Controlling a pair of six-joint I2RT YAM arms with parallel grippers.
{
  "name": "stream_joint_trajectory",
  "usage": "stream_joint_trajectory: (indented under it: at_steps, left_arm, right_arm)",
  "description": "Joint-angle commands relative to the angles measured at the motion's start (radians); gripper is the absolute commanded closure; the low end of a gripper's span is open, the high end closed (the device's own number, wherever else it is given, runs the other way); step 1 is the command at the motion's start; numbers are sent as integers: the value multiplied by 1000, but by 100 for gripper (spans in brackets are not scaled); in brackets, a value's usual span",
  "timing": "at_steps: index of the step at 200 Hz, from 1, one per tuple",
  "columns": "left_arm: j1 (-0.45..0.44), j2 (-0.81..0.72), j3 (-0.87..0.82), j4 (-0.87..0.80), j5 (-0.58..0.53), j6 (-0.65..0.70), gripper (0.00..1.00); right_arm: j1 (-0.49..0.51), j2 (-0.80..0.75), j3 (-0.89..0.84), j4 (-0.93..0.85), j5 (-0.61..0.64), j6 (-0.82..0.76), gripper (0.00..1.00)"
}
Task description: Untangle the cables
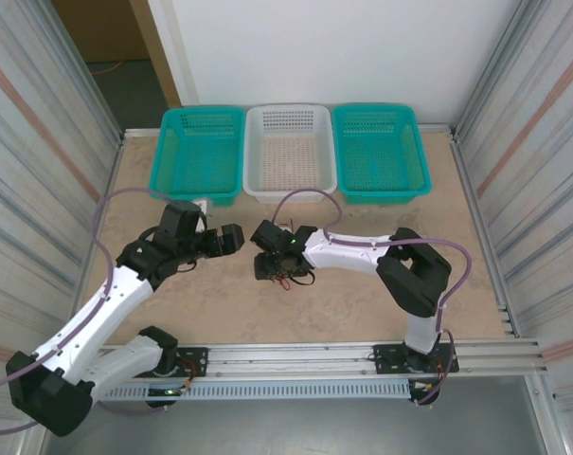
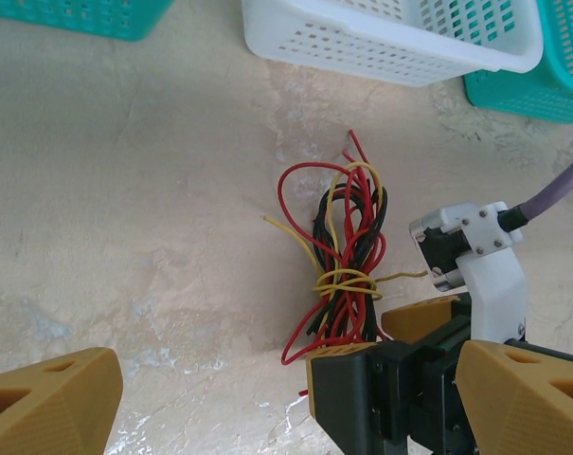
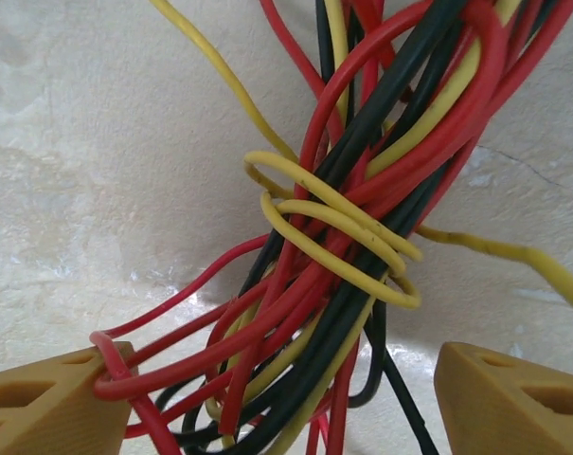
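The cables (image 2: 343, 256) lie as one tangled bundle of red, black and yellow wires on the table, with a yellow wire (image 3: 343, 237) looped round its middle. My right gripper (image 3: 281, 403) is open and straddles the bundle's lower end. A red loop (image 3: 111, 374) rests against its left finger (image 3: 49, 398), and a gap separates the wires from its right finger (image 3: 513, 398). From above, the right gripper (image 1: 272, 267) stands over the cables (image 1: 291, 277). My left gripper (image 1: 237, 237) hangs open and empty a little to the left of them, facing the bundle.
Three baskets line the back of the table: a teal one (image 1: 199, 152), a white one (image 1: 289, 147) and another teal one (image 1: 379, 150). Metal walls close off both sides. A lilac hose (image 1: 305, 196) arches over the right arm.
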Motion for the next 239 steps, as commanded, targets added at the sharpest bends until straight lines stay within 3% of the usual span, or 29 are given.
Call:
stream_joint_trajectory:
  at_steps: [1,35,64,81,113,170,205,239]
  left_arm:
    - [10,-10,-7,-4,40,-21,8]
    - [15,10,-15,17,63,-45,7]
    - [29,19,-30,24,70,-61,6]
    - [66,17,-44,38,112,-73,5]
    - [154,-11,-51,105,284,-86,1]
    - [60,47,13,213,516,-3,1]
    - [66,49,-13,362,629,-64,1]
    - [143,34,-17,411,705,-95,1]
  right_arm:
    - [-2,25,32,-58,-7,11,27]
    - [-8,8,14,-43,-7,1,58]
    - [-13,-53,-24,-23,21,-28,77]
    - [-16,-97,-35,-37,55,-61,83]
    - [-21,-236,-81,-38,102,-190,86]
    - [-69,-518,-132,2,-167,-424,84]
    - [-69,-576,-72,-67,-304,-488,82]
    - [-69,-615,-63,-72,-376,-502,82]
